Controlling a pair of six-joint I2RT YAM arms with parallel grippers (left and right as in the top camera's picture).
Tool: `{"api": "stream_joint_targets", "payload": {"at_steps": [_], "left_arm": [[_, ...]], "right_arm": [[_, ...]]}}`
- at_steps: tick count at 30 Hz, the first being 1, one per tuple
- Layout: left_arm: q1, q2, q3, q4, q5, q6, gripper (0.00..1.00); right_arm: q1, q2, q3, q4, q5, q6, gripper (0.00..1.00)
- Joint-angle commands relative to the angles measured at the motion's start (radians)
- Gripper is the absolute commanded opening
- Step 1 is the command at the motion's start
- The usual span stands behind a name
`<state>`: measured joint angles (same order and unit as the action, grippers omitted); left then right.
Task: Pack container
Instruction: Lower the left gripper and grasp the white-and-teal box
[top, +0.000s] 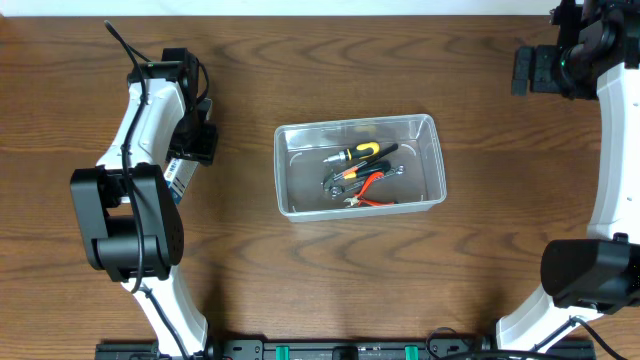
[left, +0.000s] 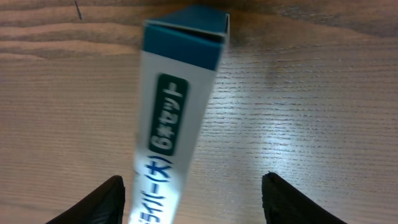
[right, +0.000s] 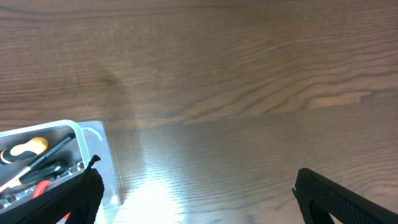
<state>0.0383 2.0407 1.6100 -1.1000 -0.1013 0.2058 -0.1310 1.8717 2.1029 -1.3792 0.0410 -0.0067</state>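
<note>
The clear plastic container (top: 432, 160) stands at the table's middle. It holds a yellow-handled screwdriver (top: 358, 153), red-handled pliers (top: 374, 186) and other metal hand tools. Its corner also shows at the lower left of the right wrist view (right: 93, 140). My left gripper (top: 200, 140) is far left of the container, open, and low over the table. A small blue-and-white cardboard box (left: 177, 118) lies between its fingers (left: 199, 200), nearer the left finger and touched by neither. The box peeks out under that arm in the overhead view (top: 178, 180). My right gripper (top: 527, 70) is open and empty at the far right back (right: 199, 199).
The wooden table (top: 480, 250) is bare wood around the container. The bases of both arms stand at the front left (top: 130, 225) and front right (top: 590, 270).
</note>
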Motion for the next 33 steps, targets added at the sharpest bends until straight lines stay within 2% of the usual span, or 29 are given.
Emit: {"api": "stream_joint_targets", "payload": {"at_steps": [1,16,25,26,28,31,33], "left_arm": [[0.006,0.002,-0.003,-0.006,0.011,0.004,0.59],[0.042,0.037,-0.006,0.000,0.014,0.004,0.60],[0.045,0.048,-0.075,0.051,0.068,0.011,0.60],[0.045,0.048,-0.079,0.055,0.068,0.011,0.58],[0.045,0.048,-0.081,0.054,0.068,0.022,0.40],[0.045,0.048,-0.081,0.054,0.068,0.022,0.19],[0.045,0.048,-0.081,0.054,0.068,0.022,0.14]], "right_arm": [[0.001,-0.006,0.006,-0.001,0.000,0.018,0.99],[0.001,-0.006,0.006,-0.001,0.000,0.018,0.99],[0.001,-0.006,0.006,-0.001,0.000,0.018,0.99],[0.001,-0.006,0.006,-0.001,0.000,0.018,0.99],[0.001,-0.006,0.006,-0.001,0.000,0.018,0.99],[0.001,-0.006,0.006,-0.001,0.000,0.018,0.99],[0.001,-0.006,0.006,-0.001,0.000,0.018,0.99]]}}
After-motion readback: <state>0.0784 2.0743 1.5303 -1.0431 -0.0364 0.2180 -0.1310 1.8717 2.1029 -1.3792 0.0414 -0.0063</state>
